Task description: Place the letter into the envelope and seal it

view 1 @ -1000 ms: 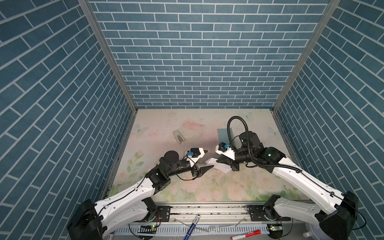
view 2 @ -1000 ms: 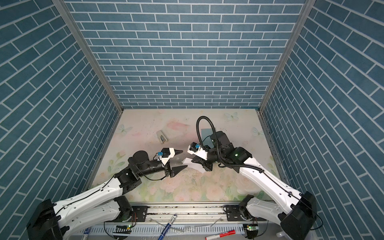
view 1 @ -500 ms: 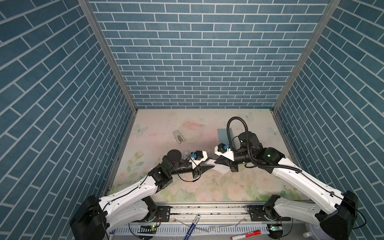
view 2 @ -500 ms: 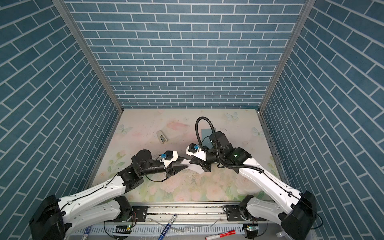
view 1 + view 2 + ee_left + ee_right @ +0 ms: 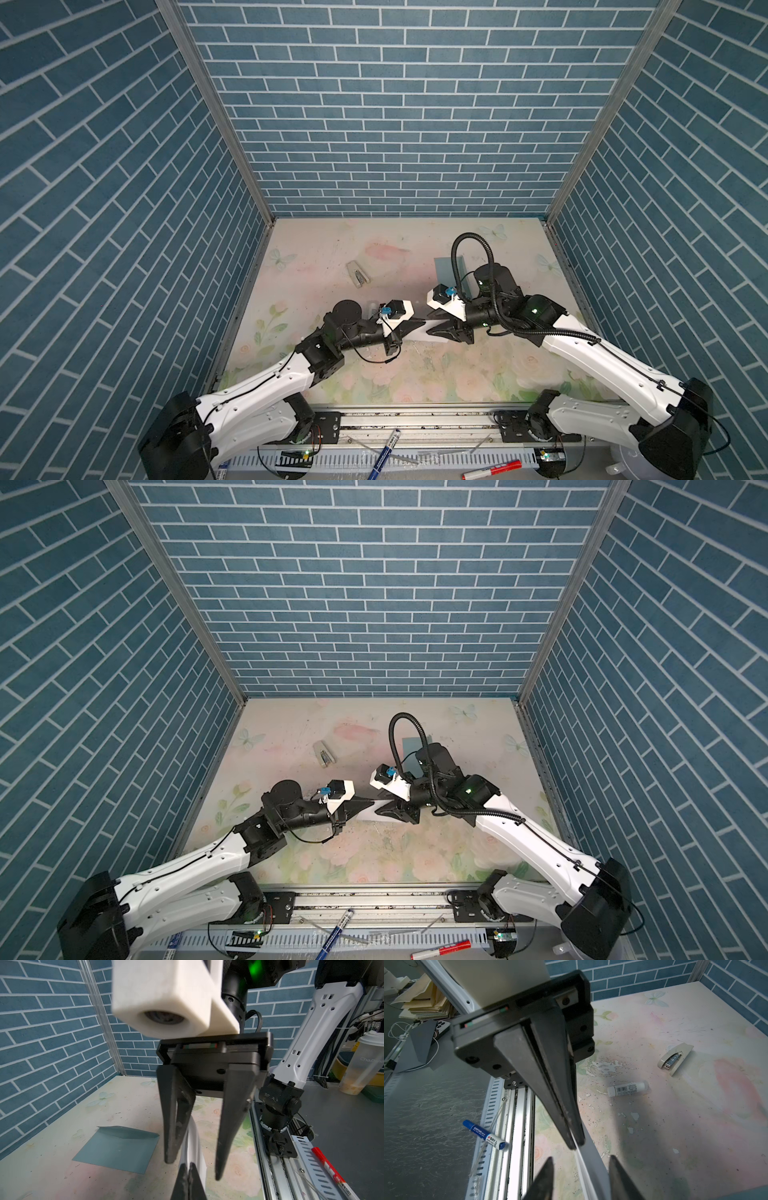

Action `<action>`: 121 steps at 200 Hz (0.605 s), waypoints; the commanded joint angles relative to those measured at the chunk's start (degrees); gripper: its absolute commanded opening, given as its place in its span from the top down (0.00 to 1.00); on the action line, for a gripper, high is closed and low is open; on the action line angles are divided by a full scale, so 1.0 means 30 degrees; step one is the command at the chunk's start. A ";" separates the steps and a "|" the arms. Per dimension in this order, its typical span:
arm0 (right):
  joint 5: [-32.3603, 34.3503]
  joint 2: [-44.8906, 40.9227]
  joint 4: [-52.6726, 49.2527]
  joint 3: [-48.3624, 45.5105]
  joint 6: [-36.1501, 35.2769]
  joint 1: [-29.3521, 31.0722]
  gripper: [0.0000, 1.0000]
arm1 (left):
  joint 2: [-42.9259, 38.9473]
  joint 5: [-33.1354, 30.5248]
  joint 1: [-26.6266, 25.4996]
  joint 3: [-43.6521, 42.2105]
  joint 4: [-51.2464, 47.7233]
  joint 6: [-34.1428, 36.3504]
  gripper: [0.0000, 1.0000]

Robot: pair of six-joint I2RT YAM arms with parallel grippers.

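The left gripper (image 5: 417, 323) (image 5: 365, 801) reaches in from the near left toward the middle of the pale floral-printed worktop (image 5: 332, 257); its black fingers (image 5: 560, 1105) are pressed together, clamped on one edge of the letter (image 5: 429, 331) (image 5: 368, 812), a white paper sheet seen almost edge-on. The right gripper (image 5: 436, 327) (image 5: 380, 807) faces it from the right, tip to tip; its fingers (image 5: 174, 1118) stand apart, one on each side of the sheet, and do not pinch it. In the left wrist view the letter (image 5: 193, 1140) shows as a narrow, curved white strip running between those parted fingers; in the right wrist view it (image 5: 591, 1165) runs from the left gripper's closed tips toward the camera. Whether the sheet's lower edge touches the worktop I cannot tell.

The envelope (image 5: 446, 270) (image 5: 411, 750) (image 5: 118, 1149), a plain teal-blue paper rectangle with a flap fold along one edge, lies flat beyond and slightly right of the letter and apart from it; in both top views the right arm's black cable and wrist partly cover it. A cream stapler (image 5: 358, 274) (image 5: 675, 1058) lies on the far left side; a white glue stick (image 5: 627, 1088) lies between it and the left gripper.
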 commanded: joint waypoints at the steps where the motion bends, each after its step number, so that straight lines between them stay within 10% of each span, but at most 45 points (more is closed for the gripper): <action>1: 0.0538 -0.0641 0.0433 0.0153 0.1694 0.0112 0.17 | -0.0556 -0.0541 0.0010 -0.0494 0.0700 -0.0430 1.00; 10: 0.0694 -0.0881 0.0504 0.0224 0.2013 0.0113 0.01 | -0.0675 -0.0671 0.0013 -0.0528 0.0694 -0.0475 1.00; 78: 0.1485 -0.2117 0.4137 -0.1142 0.4198 0.0114 0.01 | -0.1033 -0.0609 0.0009 -0.0717 0.0716 -0.0535 1.00; 121: -0.0050 -0.0867 0.6347 -0.1589 0.5865 0.0112 0.18 | -0.1145 -0.0315 0.0017 -0.0781 0.0559 -0.0461 1.00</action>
